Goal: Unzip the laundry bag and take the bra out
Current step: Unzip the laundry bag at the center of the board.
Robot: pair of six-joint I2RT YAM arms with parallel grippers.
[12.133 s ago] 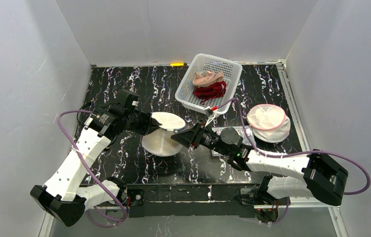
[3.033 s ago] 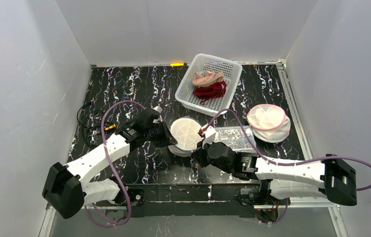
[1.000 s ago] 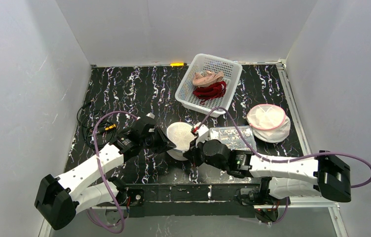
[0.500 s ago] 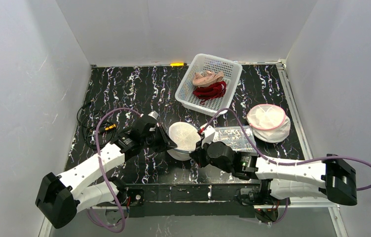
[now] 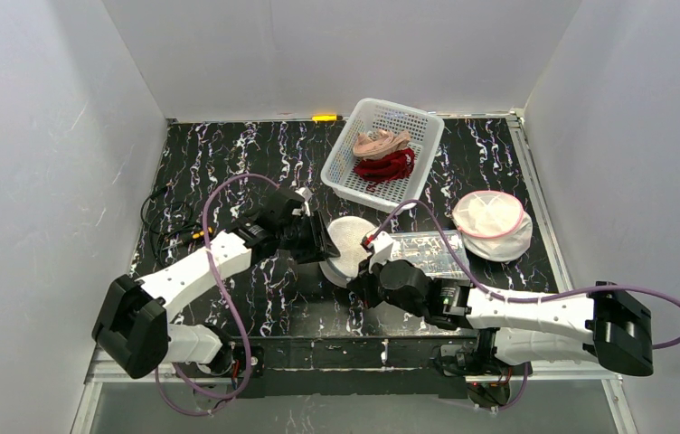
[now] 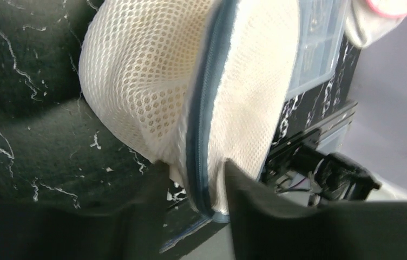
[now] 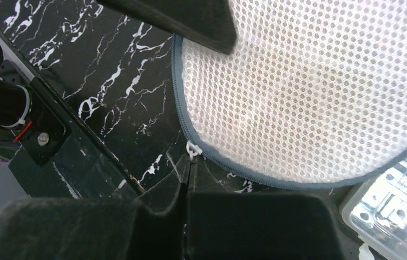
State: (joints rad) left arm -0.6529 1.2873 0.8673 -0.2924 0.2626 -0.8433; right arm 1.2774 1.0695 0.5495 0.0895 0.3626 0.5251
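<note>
One bag [image 5: 350,237], likely soft and light: left gripper [image 6: 193,181] apart astride its rim, right gripper [image 7: 189,167] closed at the pull [image 7: 191,150], the best hold.

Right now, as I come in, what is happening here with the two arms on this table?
Both arms work on a round white mesh laundry bag, which is tilted up on its edge. The left gripper has its fingers on either side of the bag's blue-grey zipper seam; whether they press it I cannot tell. The right gripper is shut on the small white zipper pull. The seam looks closed where it shows.
</note>
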